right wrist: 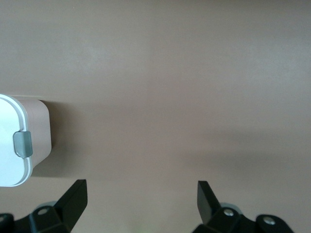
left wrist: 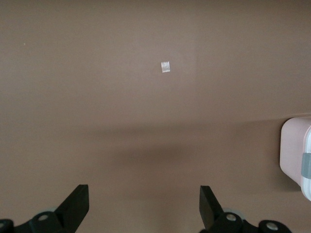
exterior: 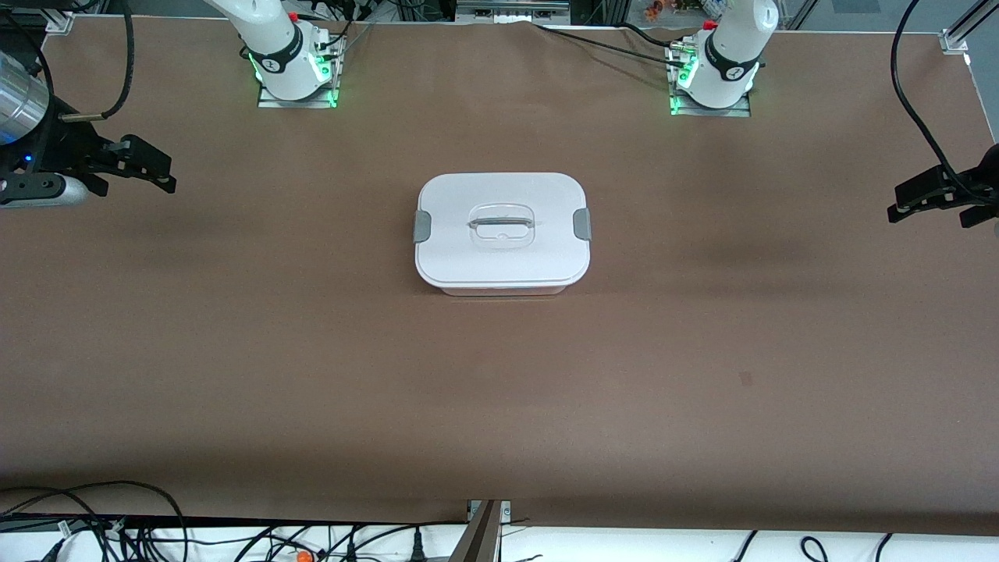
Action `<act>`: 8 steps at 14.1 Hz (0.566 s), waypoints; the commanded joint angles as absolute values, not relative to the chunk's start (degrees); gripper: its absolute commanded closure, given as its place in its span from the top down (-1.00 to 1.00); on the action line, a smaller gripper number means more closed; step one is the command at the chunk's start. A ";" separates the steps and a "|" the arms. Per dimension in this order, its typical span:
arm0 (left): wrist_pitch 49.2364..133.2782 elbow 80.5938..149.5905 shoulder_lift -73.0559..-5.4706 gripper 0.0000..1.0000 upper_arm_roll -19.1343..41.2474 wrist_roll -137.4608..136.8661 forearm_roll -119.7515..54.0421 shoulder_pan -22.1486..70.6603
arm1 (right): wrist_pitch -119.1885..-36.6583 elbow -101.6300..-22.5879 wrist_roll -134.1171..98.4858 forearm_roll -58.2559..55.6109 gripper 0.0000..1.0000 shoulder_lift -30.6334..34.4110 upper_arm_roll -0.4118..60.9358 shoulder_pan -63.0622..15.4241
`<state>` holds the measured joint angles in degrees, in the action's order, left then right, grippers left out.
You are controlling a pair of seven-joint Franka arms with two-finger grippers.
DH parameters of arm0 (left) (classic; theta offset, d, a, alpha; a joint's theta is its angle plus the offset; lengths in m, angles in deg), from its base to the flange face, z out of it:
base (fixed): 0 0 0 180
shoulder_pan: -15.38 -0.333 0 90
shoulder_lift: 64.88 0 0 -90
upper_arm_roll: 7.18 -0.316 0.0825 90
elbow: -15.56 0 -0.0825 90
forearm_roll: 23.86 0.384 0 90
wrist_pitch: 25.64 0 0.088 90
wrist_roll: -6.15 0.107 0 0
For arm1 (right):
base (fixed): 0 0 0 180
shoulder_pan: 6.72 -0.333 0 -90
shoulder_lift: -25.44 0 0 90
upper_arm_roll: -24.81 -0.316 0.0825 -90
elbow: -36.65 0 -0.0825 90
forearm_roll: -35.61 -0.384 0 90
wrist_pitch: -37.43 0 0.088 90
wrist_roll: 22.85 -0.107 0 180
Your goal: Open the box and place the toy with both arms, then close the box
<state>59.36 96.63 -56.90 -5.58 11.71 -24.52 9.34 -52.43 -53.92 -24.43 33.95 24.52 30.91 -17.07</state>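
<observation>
The box (exterior: 502, 230) stands shut in the middle of the table, its white lid on, a grey clip (exterior: 422, 225) at each end and a clear recessed handle (exterior: 500, 225) on top. One end of the box (left wrist: 293, 154) shows in the left wrist view, and the other end (right wrist: 39, 131) in the right wrist view. My right gripper (exterior: 160, 168) hangs open and holds nothing above the right arm's end of the table. My left gripper (exterior: 929, 207) hangs open and holds nothing above the left arm's end. Both are well away from the box. The toy is out of view.
A brown cover (exterior: 312, 351) lies over the whole table. The two arm bases (exterior: 296, 78) (exterior: 710, 86) glow green along the edge farthest from the front camera. Loose cables (exterior: 156, 531) lie past the nearest edge. A small scrap of tape (left wrist: 165, 66) sits on the cover.
</observation>
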 commanded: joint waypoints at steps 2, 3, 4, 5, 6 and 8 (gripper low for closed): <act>59.70 98.79 -57.51 1.00 -5.42 11.69 -24.13 8.35 | -52.48 -53.26 -24.61 34.56 1.00 24.39 30.61 -16.74; 59.79 98.79 -56.72 1.00 -5.42 11.78 -24.21 8.00 | -52.48 -53.26 -24.61 34.56 1.00 24.39 30.61 -16.74; 59.79 98.44 -56.45 1.00 -5.34 11.52 -24.21 7.91 | -52.48 -53.26 -24.61 34.56 1.00 24.39 30.61 -16.74; 59.61 97.48 -55.93 1.00 -5.34 11.17 -24.13 8.08 | -52.48 -53.26 -24.61 34.56 1.00 24.39 30.61 -16.74; 59.26 96.77 -55.22 1.00 -5.34 11.16 -24.13 8.17 | -52.48 -53.26 -24.61 34.56 1.00 24.39 30.61 -16.74; 59.26 96.59 -55.04 1.00 -5.25 11.16 -24.13 8.09 | -52.48 -53.26 -24.61 34.56 1.00 24.39 30.61 -16.74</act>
